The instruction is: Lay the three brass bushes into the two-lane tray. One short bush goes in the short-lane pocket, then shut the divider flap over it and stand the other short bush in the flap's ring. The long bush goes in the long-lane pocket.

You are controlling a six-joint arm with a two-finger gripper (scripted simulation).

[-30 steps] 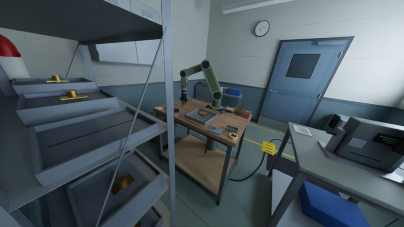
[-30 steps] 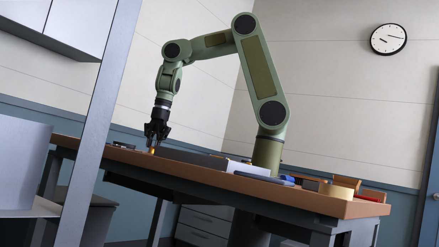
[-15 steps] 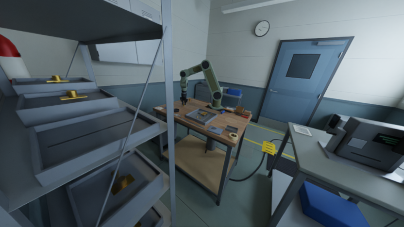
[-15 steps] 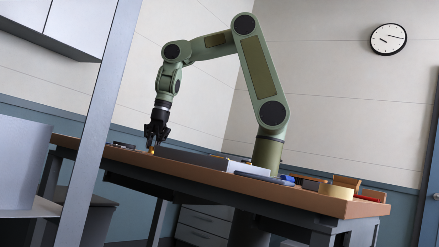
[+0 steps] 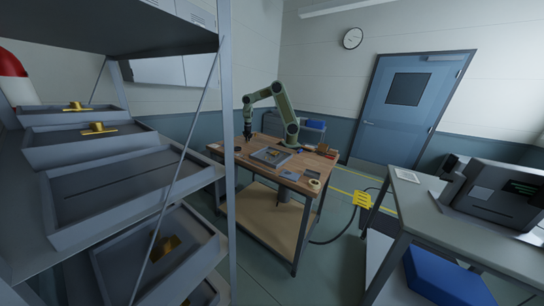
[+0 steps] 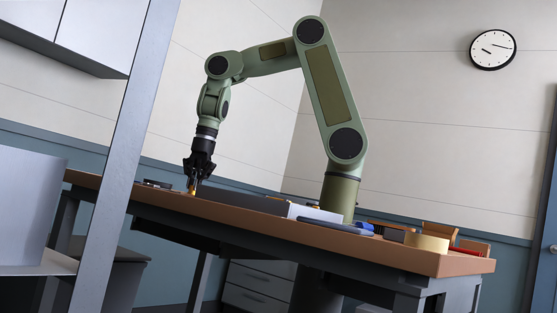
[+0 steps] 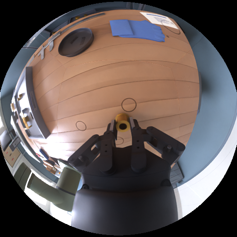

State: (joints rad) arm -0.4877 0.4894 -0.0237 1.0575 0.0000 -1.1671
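A short brass bush (image 7: 122,123) stands upright on the bench well clear of the grey two-lane tray (image 5: 271,156), which lies mid-bench with brass parts inside it. My gripper (image 7: 122,126) points straight down at the far left part of the bench and is closed around this bush (image 6: 191,190), which rests on the wood. In the wrist camera the tray (image 7: 26,108) lies far to the left. Thin circles are marked on the wood near the bush.
The steel shelving rack (image 5: 114,171) fills the left foreground with its upright post. On the bench are a round black dish (image 7: 75,41), a blue cloth (image 7: 136,29), a paper sheet (image 7: 160,19), a tape roll (image 5: 314,184) and small boxes near my arm's base (image 5: 291,142).
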